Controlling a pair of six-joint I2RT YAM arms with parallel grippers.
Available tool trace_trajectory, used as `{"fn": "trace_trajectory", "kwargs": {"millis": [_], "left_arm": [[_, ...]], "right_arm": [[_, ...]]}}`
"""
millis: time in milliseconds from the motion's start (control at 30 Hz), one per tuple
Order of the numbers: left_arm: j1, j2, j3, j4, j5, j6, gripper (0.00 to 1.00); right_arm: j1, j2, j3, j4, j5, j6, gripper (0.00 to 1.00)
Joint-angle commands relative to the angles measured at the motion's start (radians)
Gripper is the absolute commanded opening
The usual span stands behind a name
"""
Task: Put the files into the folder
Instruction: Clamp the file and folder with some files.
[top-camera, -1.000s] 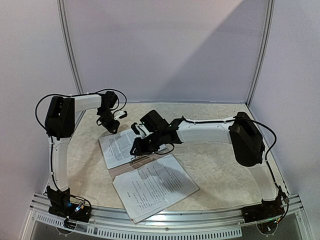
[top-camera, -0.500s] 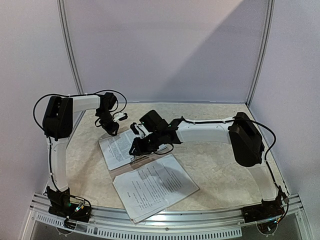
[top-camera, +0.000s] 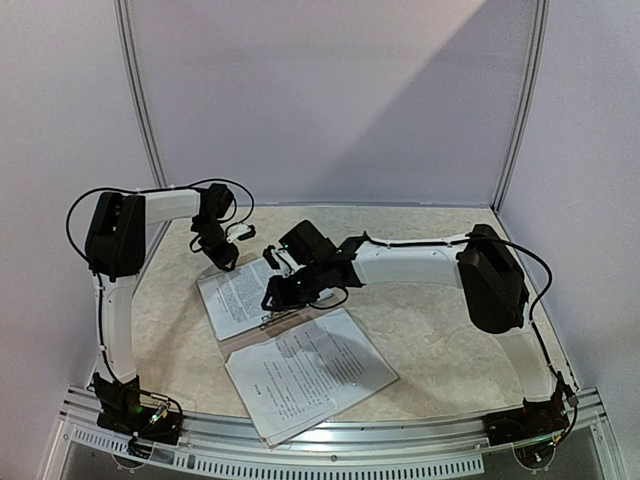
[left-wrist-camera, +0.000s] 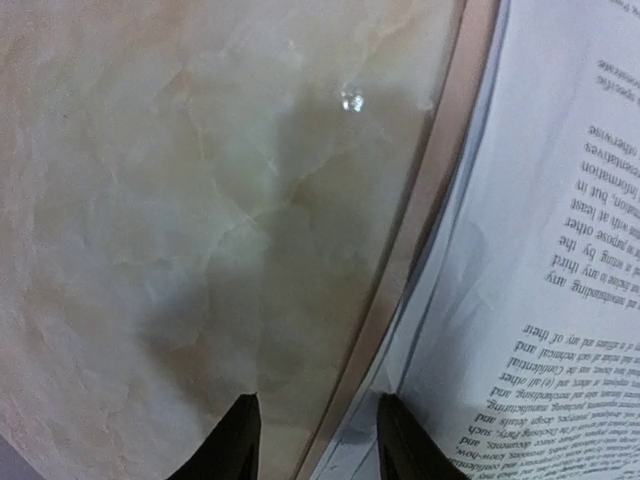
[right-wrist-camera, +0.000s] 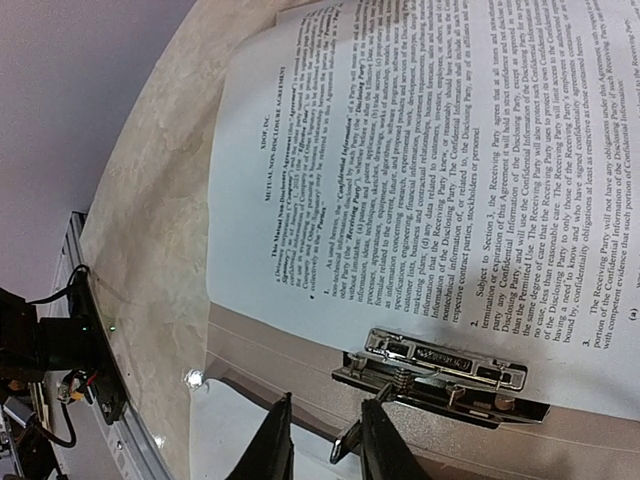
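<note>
The tan folder (right-wrist-camera: 270, 345) lies open on the table, with its silver clip (right-wrist-camera: 440, 372) along the spine. One white printed file (right-wrist-camera: 420, 170) lies on its far half, its edge at the clip. It also shows in the top view (top-camera: 235, 290). A second file (top-camera: 310, 372) lies on the near half. My right gripper (right-wrist-camera: 325, 445) hovers open just by the clip, whose lever (right-wrist-camera: 347, 442) sits against one finger's inner side. My left gripper (left-wrist-camera: 315, 445) is open and low, straddling the folder's far edge (left-wrist-camera: 425, 200) beside the file (left-wrist-camera: 540, 250).
The marble-patterned tabletop (left-wrist-camera: 180, 200) surrounds the folder. A metal rail (top-camera: 330, 440) runs along the near edge with both arm bases on it. Pale walls enclose the back and sides.
Almost nothing. Both grippers shifted very slightly near the far file; the papers and the folder lie as before.
</note>
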Motion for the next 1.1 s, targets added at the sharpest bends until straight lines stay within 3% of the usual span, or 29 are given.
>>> {"fn": "trace_trajectory", "kwargs": {"millis": [0,300,900,1067], "left_arm": [[-0.006,-0.029,0.020,-0.018,0.008,0.009,0.43],[-0.005,-0.037,0.027,-0.016,-0.084,0.018,0.48],[-0.006,-0.003,0.120,-0.037,-0.022,0.000,0.50],[-0.009,0.000,0.144,-0.055,-0.004,-0.016,0.50]], "right_arm": [[-0.013,-0.014,0.005,-0.035,0.035,-0.024,0.24],[-0.031,-0.041,0.001,-0.041,0.033,-0.049,0.29],[-0.053,-0.096,-0.024,-0.075,0.065,-0.079,0.30],[-0.054,-0.101,-0.028,-0.092,0.078,-0.082,0.25]]}}
